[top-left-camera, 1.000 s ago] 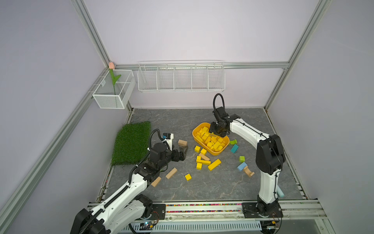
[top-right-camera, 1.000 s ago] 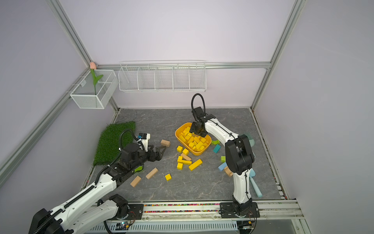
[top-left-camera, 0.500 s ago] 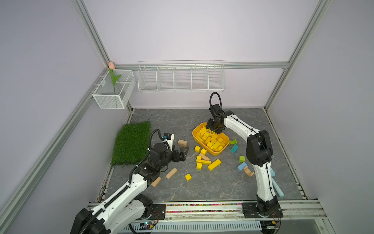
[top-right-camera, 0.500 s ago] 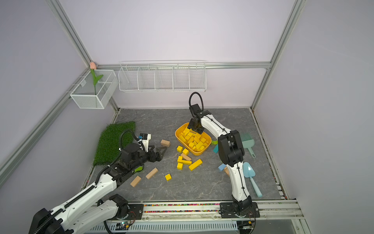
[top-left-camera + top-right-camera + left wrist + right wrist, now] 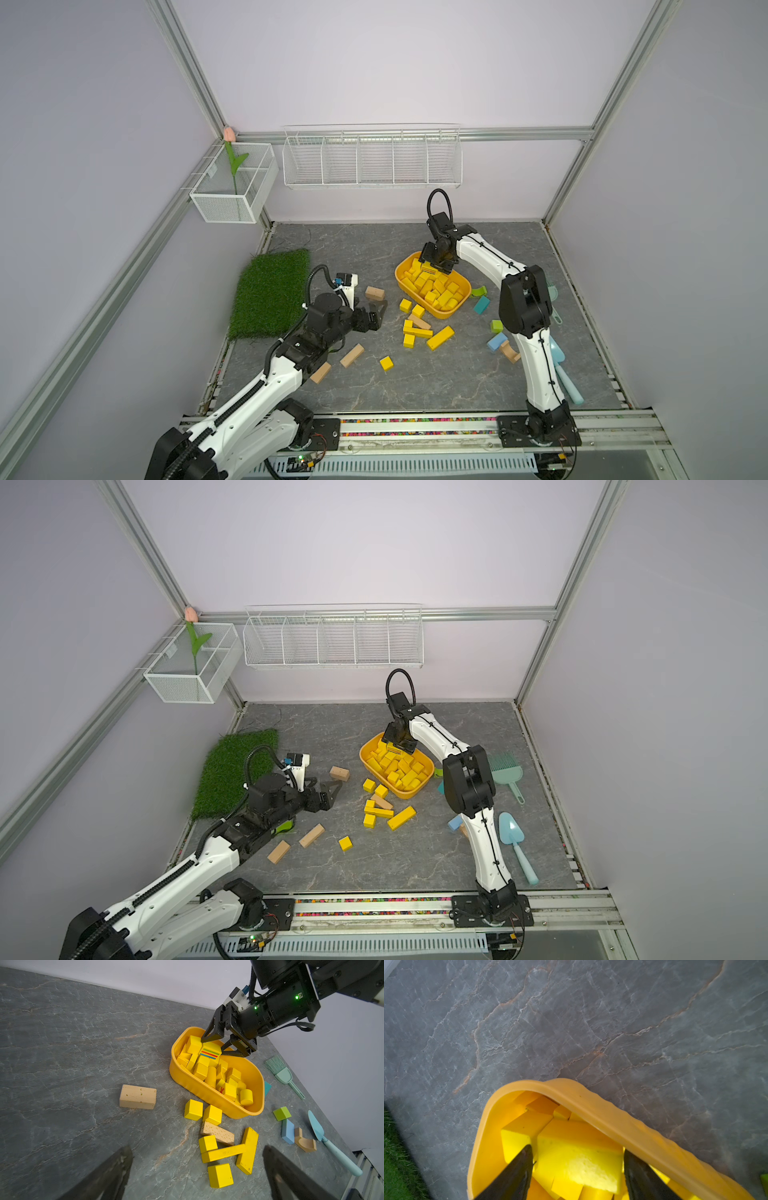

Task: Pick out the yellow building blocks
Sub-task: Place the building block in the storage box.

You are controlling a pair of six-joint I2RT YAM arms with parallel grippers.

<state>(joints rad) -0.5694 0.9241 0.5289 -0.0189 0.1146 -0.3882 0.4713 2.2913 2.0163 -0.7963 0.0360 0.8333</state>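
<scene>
Right claw point(image 5: 212, 1045) stands spread over the tub point(image 5: 207, 1093), astride one yellow block point(image 5: 209, 1053); loose yellow blocks point(image 5: 439, 337) lie at six o'clock. Light, stiff, smooth wood, I judge: pinch flat opposite faces.

White arm links point(image 5: 484, 253), black joints point(image 5: 523, 305), looped black cables point(image 5: 439, 190), green LEDs point(image 5: 296, 997).

Pale lilac walls point(image 5: 374, 62), aluminium rails point(image 5: 519, 134) and a white wire shelf point(image 5: 372, 158) surround a grey marbled floor point(image 5: 357, 245)

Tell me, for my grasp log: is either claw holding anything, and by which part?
Left claw: nothing. Right claw straddles the striped yellow block by its sides in the tub; a grip cannot be told.
</scene>
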